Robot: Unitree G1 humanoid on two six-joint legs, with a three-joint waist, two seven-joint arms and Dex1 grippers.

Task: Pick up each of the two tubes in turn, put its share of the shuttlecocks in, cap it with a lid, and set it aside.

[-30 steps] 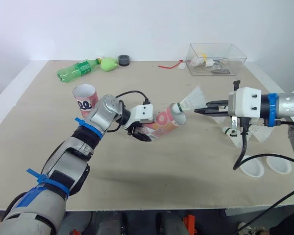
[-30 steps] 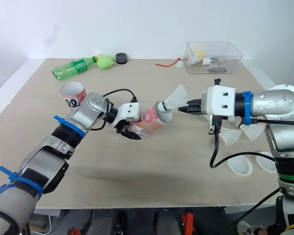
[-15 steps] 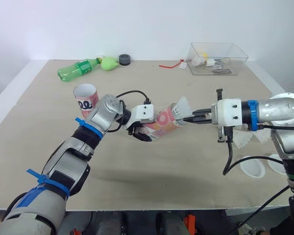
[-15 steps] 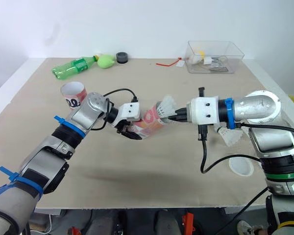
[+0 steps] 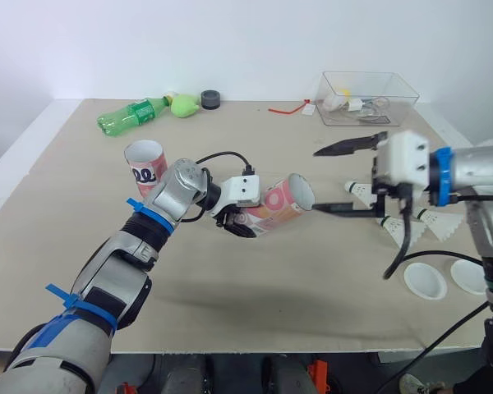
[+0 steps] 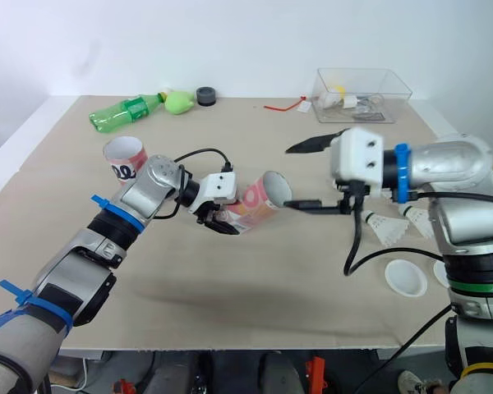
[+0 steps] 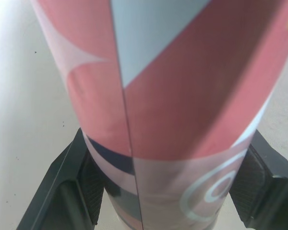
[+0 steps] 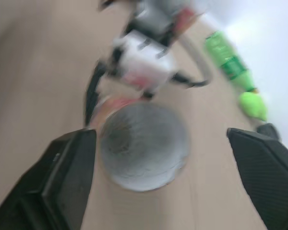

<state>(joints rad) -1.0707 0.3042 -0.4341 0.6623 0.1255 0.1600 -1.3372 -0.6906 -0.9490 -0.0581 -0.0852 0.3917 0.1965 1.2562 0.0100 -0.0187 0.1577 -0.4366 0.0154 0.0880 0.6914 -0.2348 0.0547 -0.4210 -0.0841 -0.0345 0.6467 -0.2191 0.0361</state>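
- One tube (image 5: 281, 201) lies tilted in the left claw (image 5: 240, 223), which grips its bottom end tight.
- Its open mouth faces the right claw (image 5: 315, 181), spread wide with nothing in it.
- The other tube (image 5: 145, 164) stands on the surface (image 5: 230, 295) nearby.
- Some shuttlecocks (image 5: 392, 226) lie by the right arm.

silver-grey arms (image 5: 107, 287), blue tape bands (image 5: 441, 164) and zip ties (image 5: 70, 297), white wrist blocks (image 5: 404, 160), looping black cables (image 5: 405, 246); right gripper (image 5: 315, 181) has slim black fingers (image 5: 349, 146).
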